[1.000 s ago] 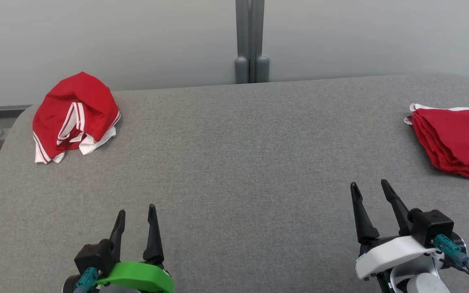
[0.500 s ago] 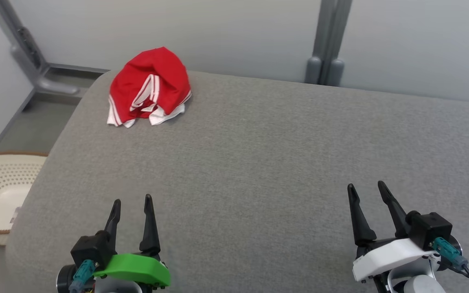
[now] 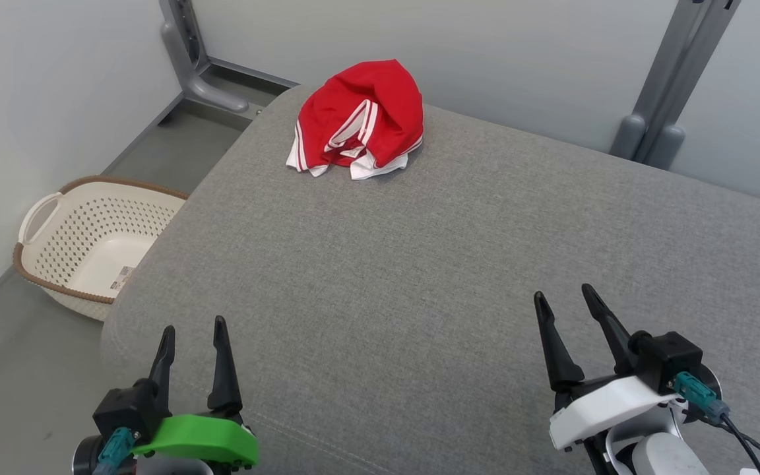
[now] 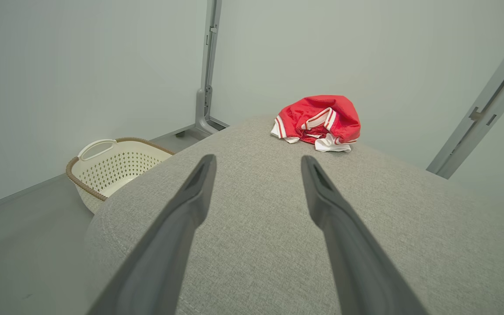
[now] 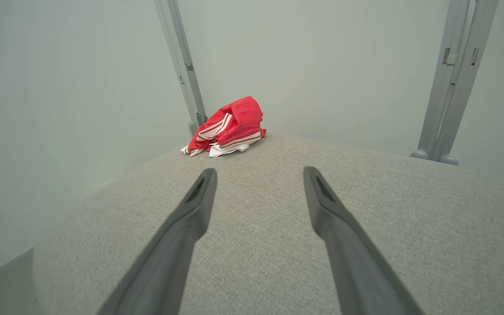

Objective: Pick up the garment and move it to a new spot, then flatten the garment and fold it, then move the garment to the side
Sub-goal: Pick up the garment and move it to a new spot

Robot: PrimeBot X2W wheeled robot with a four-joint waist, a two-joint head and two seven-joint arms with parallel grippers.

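The garment (image 3: 361, 121) is a crumpled red piece with white stripes, heaped near the far left corner of the grey padded table (image 3: 419, 277). It also shows as the garment (image 4: 319, 123) in the left wrist view and the garment (image 5: 229, 127) in the right wrist view. My left gripper (image 3: 194, 331) hovers open over the table's near left edge, far from the cloth. Over the near right part of the table my right gripper (image 3: 565, 298) stands open too. Nothing is between either pair of fingers.
A cream perforated laundry basket (image 3: 86, 237) with a brown rim stands on the floor left of the table, also the basket (image 4: 112, 168) in the left wrist view. Grey metal posts (image 3: 667, 99) rise behind the table against a pale wall.
The camera has swung left: the garment has shifted toward the picture's centre, the folded red stack at right has left the frame, and the basket has come into view. Both grippers stay open.
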